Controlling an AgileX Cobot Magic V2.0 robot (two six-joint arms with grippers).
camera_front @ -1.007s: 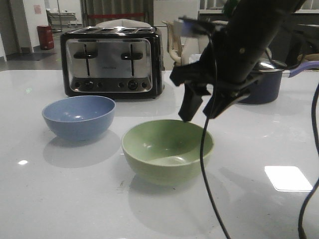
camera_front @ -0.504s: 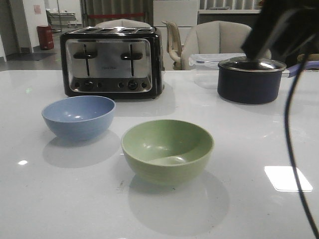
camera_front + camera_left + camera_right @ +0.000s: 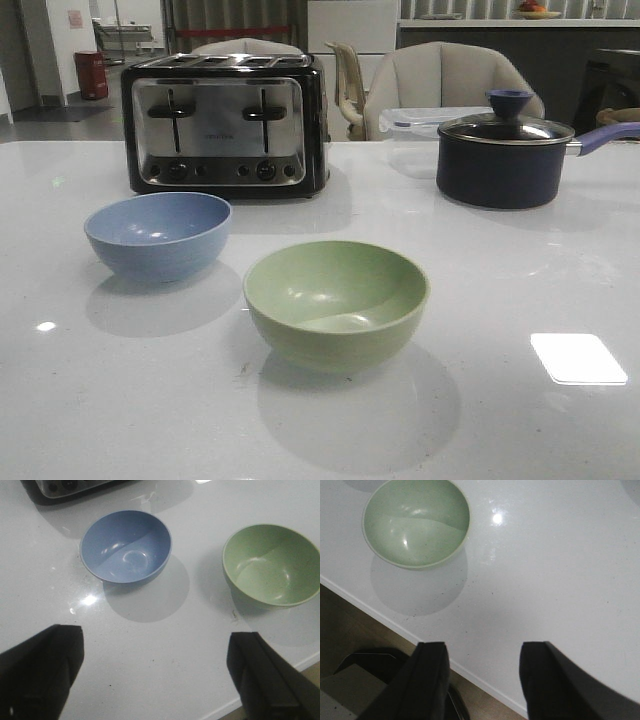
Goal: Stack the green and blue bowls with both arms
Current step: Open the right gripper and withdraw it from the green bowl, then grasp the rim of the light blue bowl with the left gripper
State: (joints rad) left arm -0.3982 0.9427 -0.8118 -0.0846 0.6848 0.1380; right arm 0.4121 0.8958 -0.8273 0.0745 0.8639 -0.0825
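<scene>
The dusty blue bowl (image 3: 158, 234) stands upright on the white table, left of centre. The pale green bowl (image 3: 336, 303) stands upright to its right and nearer the front, apart from it. Both are empty. Neither arm shows in the front view. The left wrist view has the blue bowl (image 3: 126, 547) and the green bowl (image 3: 271, 564) well ahead of my left gripper (image 3: 156, 670), which is wide open and empty over bare table. My right gripper (image 3: 482, 680) is open and empty above the table's front edge, with the green bowl (image 3: 416, 522) ahead of it.
A chrome and black toaster (image 3: 226, 122) stands behind the blue bowl. A dark lidded saucepan (image 3: 503, 158) with a purple handle stands at the back right, a clear plastic box (image 3: 420, 122) behind it. Chairs stand beyond the table. The table's front edge (image 3: 380, 614) runs under my right gripper.
The right arm, which hung over the green bowl a second ago, has lifted away to the upper right and left the front view. The bowls have not moved.
</scene>
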